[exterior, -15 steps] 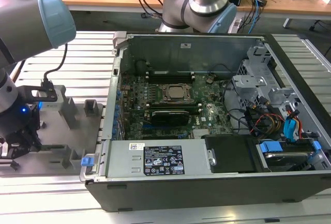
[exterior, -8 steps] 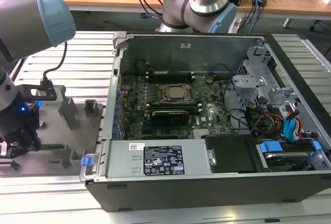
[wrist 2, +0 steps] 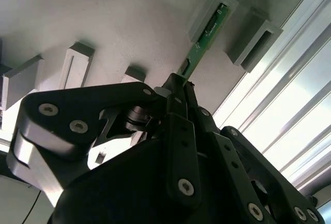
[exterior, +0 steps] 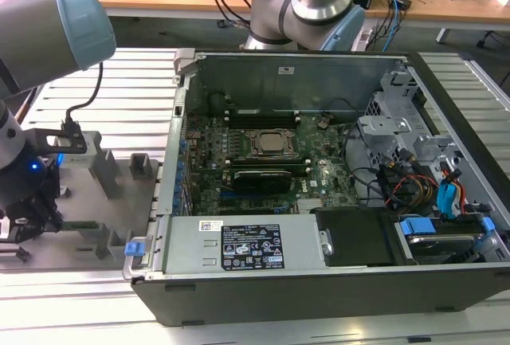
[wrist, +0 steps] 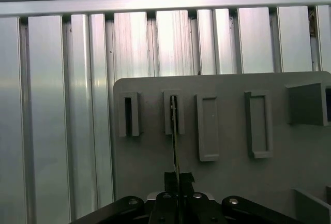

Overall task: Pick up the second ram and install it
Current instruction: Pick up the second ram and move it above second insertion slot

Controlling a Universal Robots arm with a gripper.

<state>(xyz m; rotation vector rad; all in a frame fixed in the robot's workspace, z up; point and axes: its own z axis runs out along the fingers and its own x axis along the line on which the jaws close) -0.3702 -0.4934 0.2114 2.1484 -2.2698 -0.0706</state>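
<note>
1. Second wrist view shows the flat green second ram (wrist 2: 208, 30) broadside, with the claw (wrist 2: 178, 83) pinched shut on its near end
2. First wrist view shows it edge-on, far end in a slotted block (wrist: 166, 113) of the matte grey tray (wrist: 232, 182)

Open computer case (exterior: 319, 285) on slatted table (exterior: 239, 333), grey tray (exterior: 76, 194) of blocks beside it

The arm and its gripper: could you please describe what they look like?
The arm has silver-grey tubular segments with rounded light-blue joint caps; a black cable runs to its wrist, where a small blue light glows. The gripper is matte black, with linked bars fastened by silver screws.
</note>
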